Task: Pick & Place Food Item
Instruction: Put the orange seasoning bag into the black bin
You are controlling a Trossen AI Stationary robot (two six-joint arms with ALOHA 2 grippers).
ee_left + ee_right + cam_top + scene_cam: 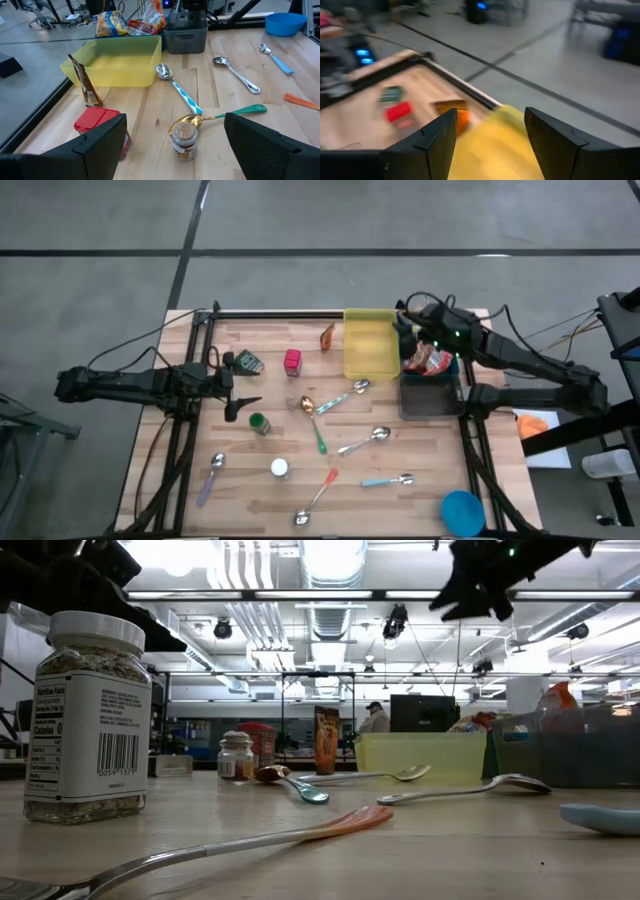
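Food items stand on the wooden table: a brown packet point(327, 337), a red box point(292, 361), a green packet point(248, 363), a small spice jar point(259, 423) and a white-lidded jar point(280, 469). Snack bags point(428, 361) lie in a blue bin point(432, 402), beside a yellow tray point(368, 345). My right gripper point(404, 318) hangs open and empty above the tray's far right corner; its wrist view shows the tray point(495, 145) below the fingers. My left gripper point(240, 392) waits open at the table's left, and the spice jar point(184, 140) stands well ahead of it.
Several spoons lie scattered over the table's middle and near part, among them a green-handled one point(318, 432) and an orange-handled one point(322, 492). A blue bowl point(462, 512) sits at the near right corner. A black frame rail point(280, 314) runs along the far edge.
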